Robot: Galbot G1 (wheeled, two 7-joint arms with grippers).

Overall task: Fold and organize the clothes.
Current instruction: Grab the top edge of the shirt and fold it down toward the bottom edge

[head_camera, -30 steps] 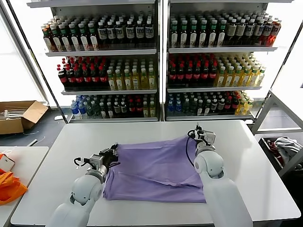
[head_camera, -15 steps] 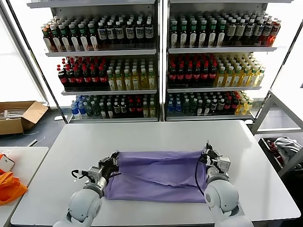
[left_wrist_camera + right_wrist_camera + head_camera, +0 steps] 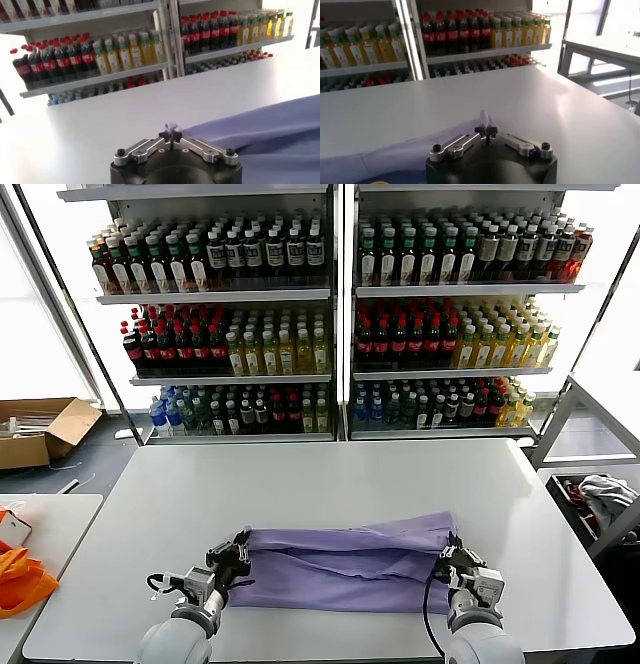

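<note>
A lavender T-shirt (image 3: 345, 564) lies folded into a long band near the front edge of the white table (image 3: 330, 474). My left gripper (image 3: 238, 556) is shut on the shirt's left corner, a small tuft of cloth (image 3: 171, 126) pinched between its tips. At the shirt's right corner my right gripper (image 3: 452, 558) is shut as well, with a fold of purple cloth (image 3: 487, 120) standing up between its tips. The upper layer sags across the lower one between the two grippers. No printed graphic shows.
Shelves of bottled drinks (image 3: 330, 314) stand behind the table. A cardboard box (image 3: 40, 429) sits on the floor at the left, an orange cloth (image 3: 20, 579) on a side table, and a bin with grey cloth (image 3: 600, 494) at the right.
Both grippers have pulled the shirt's far edge toward the table's front edge, folding the shirt over itself into a narrower band. Both grips stayed shut.
</note>
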